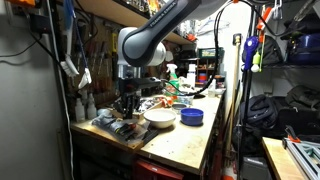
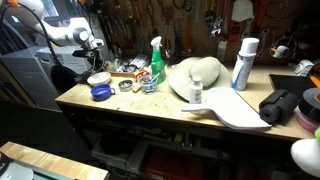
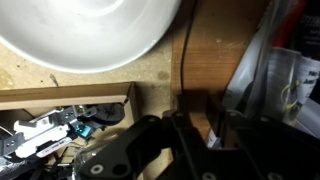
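Note:
My gripper (image 3: 197,128) is low over the end of the wooden workbench (image 1: 185,145). Its two dark fingers stand close together with nothing in the gap between them. A white bowl (image 3: 90,30) lies just beyond the fingers and shows in both exterior views (image 1: 160,117) (image 2: 98,78). A blue dish (image 1: 192,116) (image 2: 100,92) sits beside the bowl. In both exterior views the gripper (image 1: 125,103) (image 2: 97,62) hangs beside the bowl, small there but with the fingers showing.
A shallow tray of black parts and tools (image 3: 50,128) (image 1: 118,126) lies beside the gripper, and a clear plastic bag (image 3: 285,70) on its other side. Farther along the bench stand a green spray bottle (image 2: 156,62), a white hat-shaped object (image 2: 195,75) and a white can (image 2: 243,62).

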### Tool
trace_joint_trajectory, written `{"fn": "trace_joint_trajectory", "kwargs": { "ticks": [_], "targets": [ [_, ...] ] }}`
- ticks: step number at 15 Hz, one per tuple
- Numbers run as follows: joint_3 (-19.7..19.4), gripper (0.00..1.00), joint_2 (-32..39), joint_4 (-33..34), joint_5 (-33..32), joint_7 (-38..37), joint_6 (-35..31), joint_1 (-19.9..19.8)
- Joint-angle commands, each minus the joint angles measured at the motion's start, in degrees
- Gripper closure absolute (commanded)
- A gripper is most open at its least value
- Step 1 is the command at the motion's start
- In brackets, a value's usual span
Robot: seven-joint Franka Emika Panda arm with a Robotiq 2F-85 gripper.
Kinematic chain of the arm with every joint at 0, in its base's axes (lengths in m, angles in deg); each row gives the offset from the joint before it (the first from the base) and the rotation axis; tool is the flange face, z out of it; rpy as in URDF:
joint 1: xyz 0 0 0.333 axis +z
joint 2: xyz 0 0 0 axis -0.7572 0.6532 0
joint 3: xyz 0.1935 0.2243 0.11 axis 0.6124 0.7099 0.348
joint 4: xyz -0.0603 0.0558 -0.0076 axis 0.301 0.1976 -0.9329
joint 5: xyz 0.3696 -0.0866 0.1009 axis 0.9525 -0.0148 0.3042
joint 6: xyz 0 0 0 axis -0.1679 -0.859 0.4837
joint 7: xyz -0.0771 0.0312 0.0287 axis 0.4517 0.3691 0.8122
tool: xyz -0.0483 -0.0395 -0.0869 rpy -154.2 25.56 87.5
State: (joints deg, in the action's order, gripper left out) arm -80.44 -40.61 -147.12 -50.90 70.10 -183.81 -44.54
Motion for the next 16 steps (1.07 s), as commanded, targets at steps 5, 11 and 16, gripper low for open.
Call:
{"fn": "trace_joint_trajectory", "kwargs": {
  "ticks": [5, 11, 16],
  "targets": [
    [-0.78, 0.68, 3.88, 3.81, 1.84, 1.05, 2.59, 0.38],
    [-0.7, 0.92, 3.82, 3.8, 3.21, 1.53, 3.31, -0.16],
    [-1.01, 0.99, 4.09, 4.36, 3.5, 1.88, 4.42, -0.32]
  ]
}}
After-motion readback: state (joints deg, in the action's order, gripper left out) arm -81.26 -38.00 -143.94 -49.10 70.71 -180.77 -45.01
